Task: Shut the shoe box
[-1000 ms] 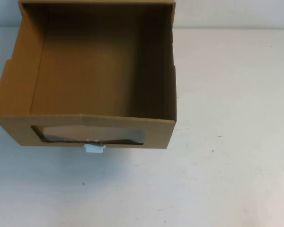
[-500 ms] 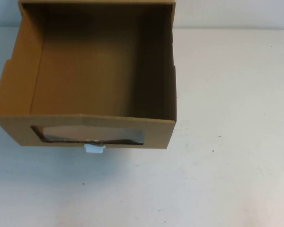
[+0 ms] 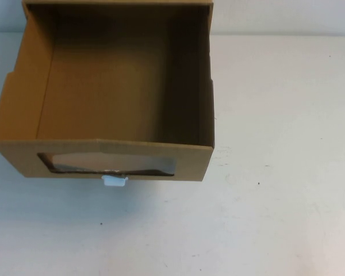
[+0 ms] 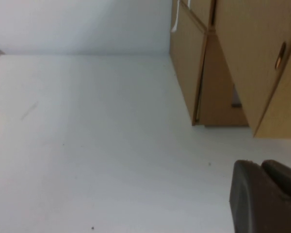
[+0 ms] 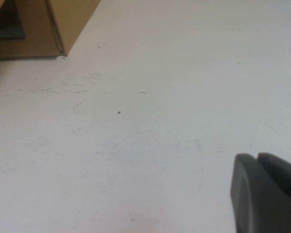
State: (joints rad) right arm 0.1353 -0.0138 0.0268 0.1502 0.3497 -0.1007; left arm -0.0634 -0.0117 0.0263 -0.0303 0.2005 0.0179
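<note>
The shoe box (image 3: 121, 86) is a brown cardboard drawer standing pulled out toward me at the table's left, its inside empty. Its front panel has a clear window (image 3: 112, 164) with a small white pull tab (image 3: 114, 181) below it. Neither gripper shows in the high view. In the left wrist view my left gripper (image 4: 261, 165) is shut and holds nothing, hovering over the table a short way from the shoe box's side (image 4: 262, 58). My right gripper (image 5: 257, 156) is also shut and empty, over bare table, with a corner of the shoe box (image 5: 68, 19) far from it.
The white table (image 3: 276, 144) stretches to the right of the box and in front of it. The box's outer shell edge (image 3: 118, 3) lies at the far side, by the pale back wall (image 3: 276, 14).
</note>
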